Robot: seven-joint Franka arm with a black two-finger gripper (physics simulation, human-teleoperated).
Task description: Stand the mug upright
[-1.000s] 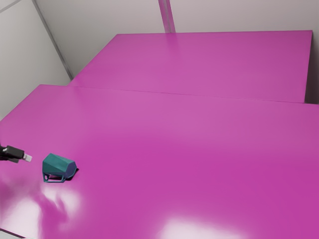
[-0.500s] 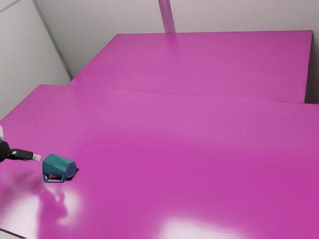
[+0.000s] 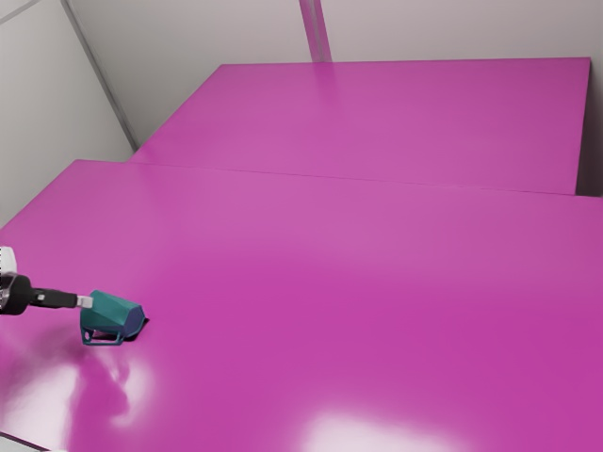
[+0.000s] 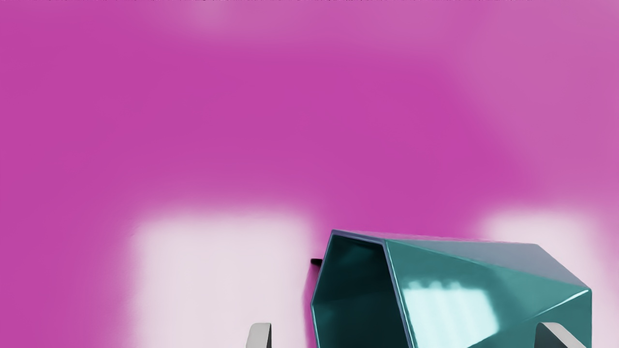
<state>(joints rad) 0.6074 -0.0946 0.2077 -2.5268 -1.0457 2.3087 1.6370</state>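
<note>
One near-horizontal mug (image 3: 109,311) — mouth seemingly toward the exterior view's left

Mug (image 4: 512,290) cut off by wrist view's edge, arm (image 3: 8,261) cropped at exterior view's left

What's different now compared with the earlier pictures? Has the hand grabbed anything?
The hand has moved toward the exterior view's right, and its tips now overlap the mug in that view. It has taken hold of nothing: its fingers stand wide apart. The mug stayed put, lying on its side on the table.
</note>
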